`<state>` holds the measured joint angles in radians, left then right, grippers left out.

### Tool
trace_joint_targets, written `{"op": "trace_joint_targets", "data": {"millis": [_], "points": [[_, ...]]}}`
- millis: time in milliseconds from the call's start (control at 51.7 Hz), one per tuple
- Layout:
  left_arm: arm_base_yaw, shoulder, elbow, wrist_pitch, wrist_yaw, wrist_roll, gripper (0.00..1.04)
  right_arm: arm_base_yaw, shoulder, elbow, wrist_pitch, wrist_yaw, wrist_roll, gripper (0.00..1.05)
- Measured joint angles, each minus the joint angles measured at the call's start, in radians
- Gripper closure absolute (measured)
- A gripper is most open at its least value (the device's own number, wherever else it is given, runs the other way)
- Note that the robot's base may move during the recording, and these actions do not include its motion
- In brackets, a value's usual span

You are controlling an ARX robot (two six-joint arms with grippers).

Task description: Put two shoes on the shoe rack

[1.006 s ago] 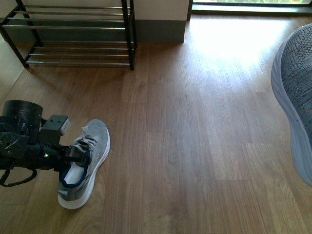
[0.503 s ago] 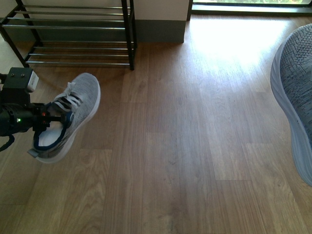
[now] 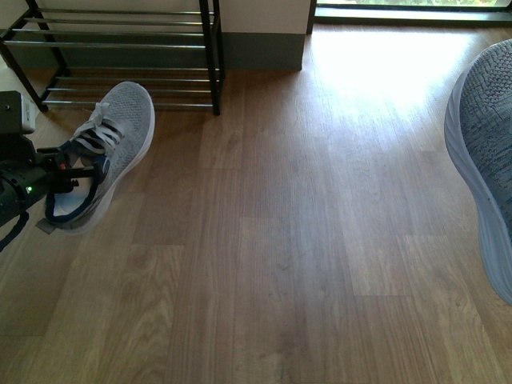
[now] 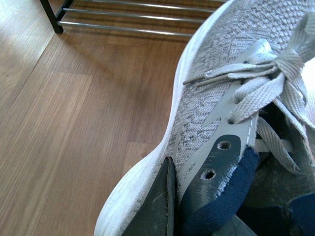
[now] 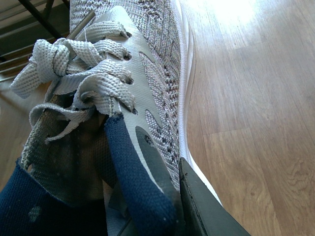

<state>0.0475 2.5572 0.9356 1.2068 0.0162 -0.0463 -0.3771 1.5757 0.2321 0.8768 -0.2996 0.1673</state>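
A grey knit sneaker (image 3: 112, 144) with a white sole and dark blue lining hangs above the floor at the left, its toe pointing at the shoe rack (image 3: 120, 44). My left gripper (image 3: 74, 172) is shut on its collar. In the left wrist view a dark finger (image 4: 152, 206) presses the sneaker's (image 4: 211, 93) side wall, with the rack's rods (image 4: 128, 27) just beyond. The second grey sneaker (image 3: 484, 144) fills the right edge, close to the camera. In the right wrist view my right gripper (image 5: 165, 196) is shut on this sneaker's (image 5: 152, 59) blue-lined collar.
The black-framed rack stands against the back wall at the far left. A grey skirting board (image 3: 260, 50) runs beside it. Wooden floor (image 3: 304, 240) spreads across the middle, with a bright sunlit patch (image 3: 376, 64) at the back right.
My left gripper has lifted its sneaker off the floor and carried it left and away, up to the front of the rack. The right sneaker has hardly moved.
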Motion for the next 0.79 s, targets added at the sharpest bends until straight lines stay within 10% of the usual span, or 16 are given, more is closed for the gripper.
{"op": "trace_joint_targets", "data": {"millis": [232,387,793], "points": [[0.019,-0.652,-0.371,-0.666,0.011,-0.013,1.03,0.001,0.0,0.0,0.0,0.0,0.0,1.03],[0.052,-1.102,-0.39,-0.647,0.014,-0.034,1.03,0.002,0.0,0.0,0.0,-0.003,0.0,1.03],[-0.008,-1.221,-0.467,-0.686,-0.039,-0.029,1.03,0.002,0.0,0.0,0.0,-0.001,0.0,1.03]]}}
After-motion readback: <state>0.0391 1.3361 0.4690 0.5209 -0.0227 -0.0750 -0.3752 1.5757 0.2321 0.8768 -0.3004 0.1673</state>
